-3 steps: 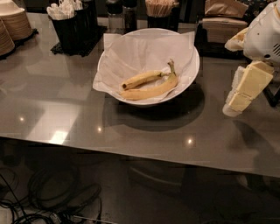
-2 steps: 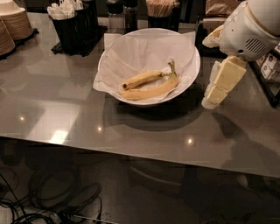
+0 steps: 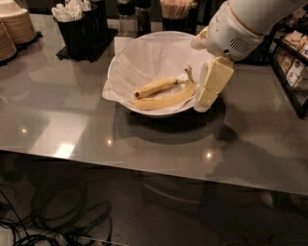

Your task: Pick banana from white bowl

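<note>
A: Where is the gripper (image 3: 204,100)?

B: At the right rim of the bowl (image 3: 159,112), hanging tip-down from the white arm (image 3: 240,24) that enters from the upper right. Its cream tip is well above the table (image 3: 62,120).

A: Released or clenched?

B: Released. It carries nothing that I can see.

A: And the banana (image 3: 166,101)?

B: In the bowl, on the crinkled paper (image 3: 149,53). It lies along the near side, curving up to the right, with its stem raised close to the gripper. Whether the two touch I cannot say.

A: Alone in there?

B: No. A slimmer banana (image 3: 156,87) lies just behind it, nearly parallel, its right end meeting the big one near the stem.

A: What else is on the table?

B: A black holder (image 3: 77,31) of white items behind the bowl to the left, stacked plates (image 3: 17,26) at the far left, and a cup of wooden sticks (image 3: 175,9) at the back. A rack (image 3: 291,62) stands at the right edge. Cables (image 3: 48,216) lie on the floor below.
</note>
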{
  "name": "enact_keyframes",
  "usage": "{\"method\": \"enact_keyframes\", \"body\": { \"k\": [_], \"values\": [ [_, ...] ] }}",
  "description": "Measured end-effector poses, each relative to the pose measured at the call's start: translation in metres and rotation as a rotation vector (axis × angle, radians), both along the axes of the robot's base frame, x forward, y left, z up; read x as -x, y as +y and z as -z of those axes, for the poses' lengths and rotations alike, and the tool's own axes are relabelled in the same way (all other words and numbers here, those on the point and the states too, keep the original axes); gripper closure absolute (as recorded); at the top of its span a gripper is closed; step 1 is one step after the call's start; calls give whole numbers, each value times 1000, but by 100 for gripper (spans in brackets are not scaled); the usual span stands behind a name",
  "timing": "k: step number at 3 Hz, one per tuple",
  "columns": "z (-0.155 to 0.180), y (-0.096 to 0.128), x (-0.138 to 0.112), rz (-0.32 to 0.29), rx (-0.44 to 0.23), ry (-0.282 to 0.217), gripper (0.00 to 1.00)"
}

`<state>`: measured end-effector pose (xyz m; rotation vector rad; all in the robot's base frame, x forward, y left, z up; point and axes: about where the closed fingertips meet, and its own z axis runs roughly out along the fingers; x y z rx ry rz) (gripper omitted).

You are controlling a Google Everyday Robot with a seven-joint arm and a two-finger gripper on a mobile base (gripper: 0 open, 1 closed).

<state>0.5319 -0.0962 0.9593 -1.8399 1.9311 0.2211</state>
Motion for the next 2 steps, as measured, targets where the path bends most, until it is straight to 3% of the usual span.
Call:
{"method": "enact_keyframes", "body": {
  "k": [1, 2],
  "values": [
    [0, 15, -16, -26, -33, -14, 0],
    [11, 50, -41, -102, -64, 0, 0]
  ]
}}
